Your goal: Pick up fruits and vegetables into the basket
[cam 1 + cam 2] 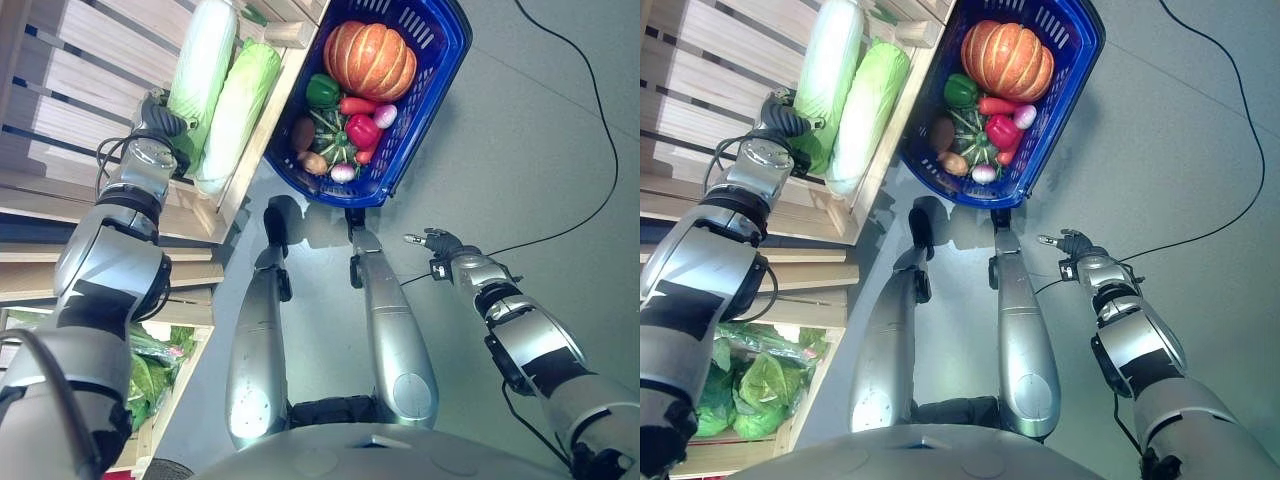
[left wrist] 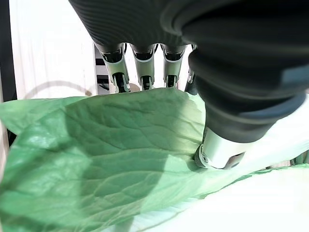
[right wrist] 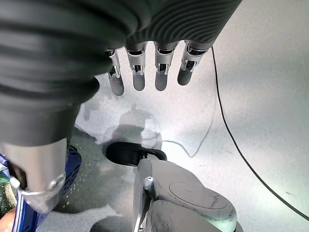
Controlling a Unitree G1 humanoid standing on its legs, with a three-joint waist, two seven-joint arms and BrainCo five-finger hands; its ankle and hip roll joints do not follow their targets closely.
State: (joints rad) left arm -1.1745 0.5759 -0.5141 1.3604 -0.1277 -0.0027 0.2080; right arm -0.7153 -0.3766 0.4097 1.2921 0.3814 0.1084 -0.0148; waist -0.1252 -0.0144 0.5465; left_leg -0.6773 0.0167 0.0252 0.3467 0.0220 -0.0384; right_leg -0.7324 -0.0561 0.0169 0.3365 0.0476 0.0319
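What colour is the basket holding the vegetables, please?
The basket is blue, clearest in the left eye view.

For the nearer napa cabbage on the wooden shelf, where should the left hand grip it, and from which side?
Around the leafy lower end of the cabbage, where the left hand already sits. It lies lengthwise along the wooden shelf beside a second cabbage, so probably wrap across its width from the open front.

On the wooden shelf (image 1: 95,95) to my left lie two long pale green cabbages (image 1: 235,105) side by side. The blue basket (image 1: 440,60) of vegetables stands on the grey floor (image 1: 540,150) just beside that shelf.
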